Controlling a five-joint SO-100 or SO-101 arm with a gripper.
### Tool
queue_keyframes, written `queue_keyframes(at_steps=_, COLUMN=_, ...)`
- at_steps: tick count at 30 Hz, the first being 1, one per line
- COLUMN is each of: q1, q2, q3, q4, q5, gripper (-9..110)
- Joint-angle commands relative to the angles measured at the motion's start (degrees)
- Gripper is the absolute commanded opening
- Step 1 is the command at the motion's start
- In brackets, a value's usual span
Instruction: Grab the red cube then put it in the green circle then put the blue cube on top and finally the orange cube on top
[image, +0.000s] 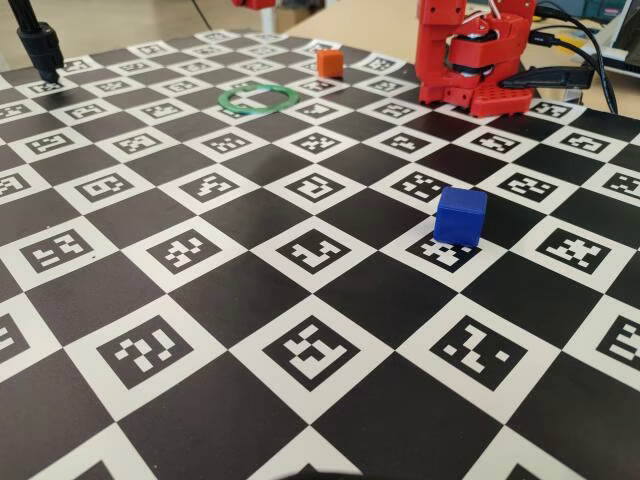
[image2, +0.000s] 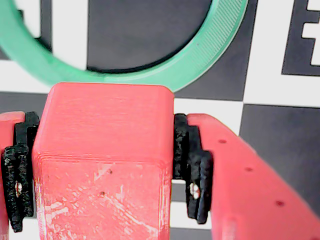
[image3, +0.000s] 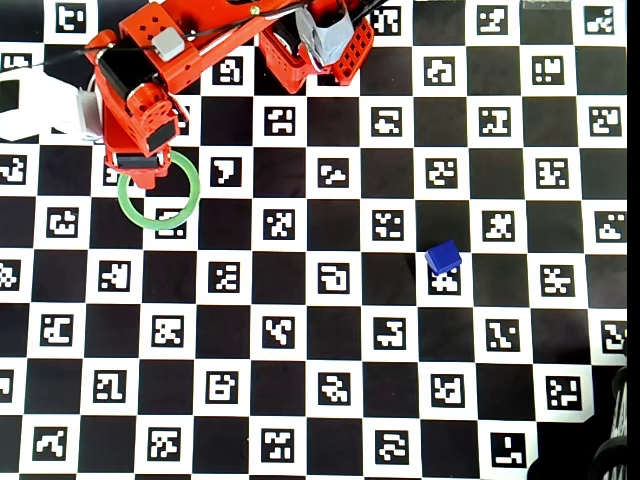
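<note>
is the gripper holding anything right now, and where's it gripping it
Yes: the gripper holds the red cube, its black pads pressed on the cube's two opposite side faces, beside the green ring.

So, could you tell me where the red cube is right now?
In the wrist view, the red cube sits clamped between the fingers, just short of the green ring.

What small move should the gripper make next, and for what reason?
Probably a short move forward, then down. In the wrist view the gripper is shut on the red cube, but the green circle lies just ahead of the cube, not under it. The overhead view shows the gripper at the rim of the circle, whose middle is empty.
</note>
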Motion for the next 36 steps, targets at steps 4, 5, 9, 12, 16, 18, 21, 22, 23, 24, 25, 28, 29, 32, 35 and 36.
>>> queue_keyframes(at_steps=4, q1=0.4, q2=6.1, q3=6.5, q4=-9.1, q5=-0.5, gripper=2)
queue_keyframes(at_steps=5, q1=0.4, q2=6.1, q3=7.7, q4=-10.5, q5=-0.5, gripper=2)
queue_keyframes(at_steps=9, q1=0.4, q2=5.6, q3=11.2, q4=-14.7, q5=-0.6, gripper=2)
queue_keyframes(at_steps=12, q1=0.4, q2=5.1, q3=13.0, q4=-17.0, q5=-0.6, gripper=2)
queue_keyframes(at_steps=16, q1=0.5, q2=3.3, q3=14.5, q4=-20.4, q5=-0.3, gripper=2)
queue_keyframes(at_steps=18, q1=0.6, q2=2.5, q3=15.2, q4=-22.2, q5=0.0, gripper=2)
queue_keyframes(at_steps=21, q1=0.8, q2=1.2, q3=15.8, q4=-24.2, q5=0.4, gripper=2)
queue_keyframes(at_steps=22, q1=0.8, q2=0.9, q3=16.1, q4=-24.7, q5=0.4, gripper=2)
queue_keyframes(at_steps=23, q1=0.8, q2=0.6, q3=16.4, q4=-25.4, q5=0.4, gripper=2)
queue_keyframes(at_steps=24, q1=0.8, q2=0.4, q3=16.9, q4=-26.0, q5=0.5, gripper=2)
queue_keyframes(at_steps=25, q1=0.8, q2=0.3, q3=17.2, q4=-26.5, q5=0.6, gripper=2)
queue_keyframes(at_steps=28, q1=0.8, q2=-0.1, q3=18.1, q4=-27.4, q5=0.8, gripper=2)
queue_keyframes(at_steps=29, q1=0.8, q2=-0.3, q3=18.3, q4=-27.5, q5=0.8, gripper=2)
queue_keyframes(at_steps=32, q1=0.7, q2=-0.9, q3=18.9, q4=-28.0, q5=0.8, gripper=2)
queue_keyframes(at_steps=35, q1=0.7, q2=-1.7, q3=18.9, q4=-28.0, q5=1.0, gripper=2)
queue_keyframes(at_steps=36, q1=0.7, q2=-1.9, q3=18.9, q4=-28.0, q5=1.0, gripper=2)
